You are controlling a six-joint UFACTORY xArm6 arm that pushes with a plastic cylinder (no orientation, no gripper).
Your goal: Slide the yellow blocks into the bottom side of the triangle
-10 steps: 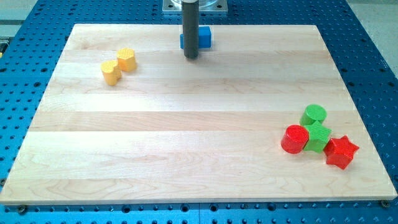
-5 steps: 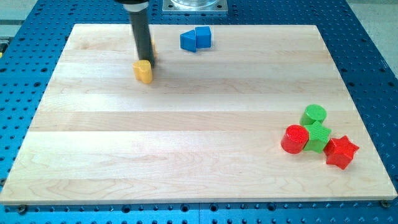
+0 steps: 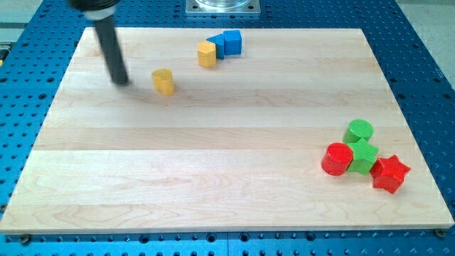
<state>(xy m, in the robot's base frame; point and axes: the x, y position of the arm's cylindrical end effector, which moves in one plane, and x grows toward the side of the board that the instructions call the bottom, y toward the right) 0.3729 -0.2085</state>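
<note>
My tip [image 3: 121, 80] rests on the board [image 3: 213, 178], left of one yellow block [image 3: 163, 82]. Second yellow block [image 3: 206, 54] touches the blue triangle [image 3: 216, 47]. The rod has no fingers.

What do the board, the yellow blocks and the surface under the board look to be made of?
Board: light wood, smooth, with visible grain and plank seams. Yellow blocks: likely moulded or printed plastic, matte and evenly coloured. Blue base: probably painted metal, judging by its regular grid of holes.
</note>
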